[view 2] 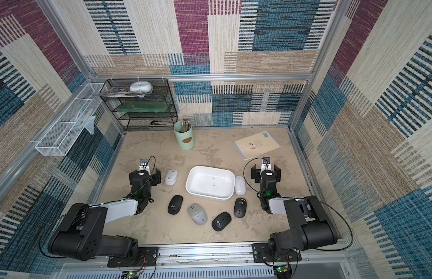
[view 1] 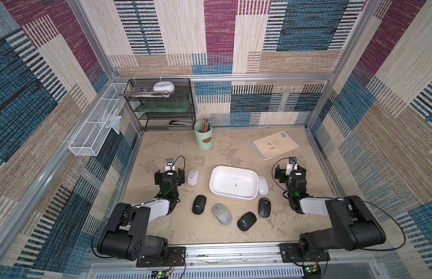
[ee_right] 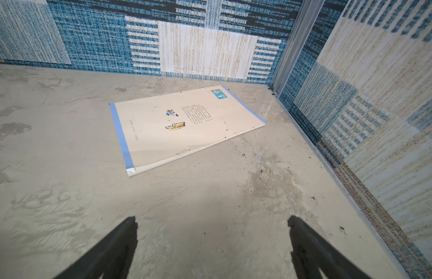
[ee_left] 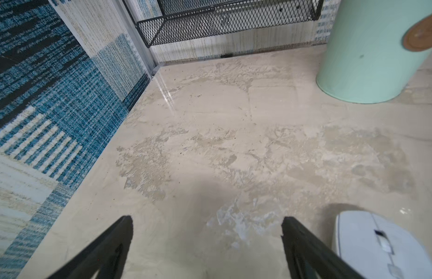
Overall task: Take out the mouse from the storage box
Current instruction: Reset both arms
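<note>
Storage box [view 1: 224, 190] at mid-bench [view 1: 186, 229], between my two arms. Six mice [view 1: 222, 214] lie on the bench outside it, the right white mouse [view 1: 263, 185] touching its wall. My left tool [ee_left: 206, 224] and right tool [ee_right: 212, 224] both gape wide, gripping nothing. The dark specks [view 1: 236, 185] in the box are possibly dirt.

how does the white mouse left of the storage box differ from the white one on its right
The left-side white mouse lies clear of the storage box, beside the open left gripper; the right-side white mouse lies tight against the box's wall. The left-side one shows a round grey logo; the right-side one shows none I can see. Both are white, flat on the table, outside the box.
</note>
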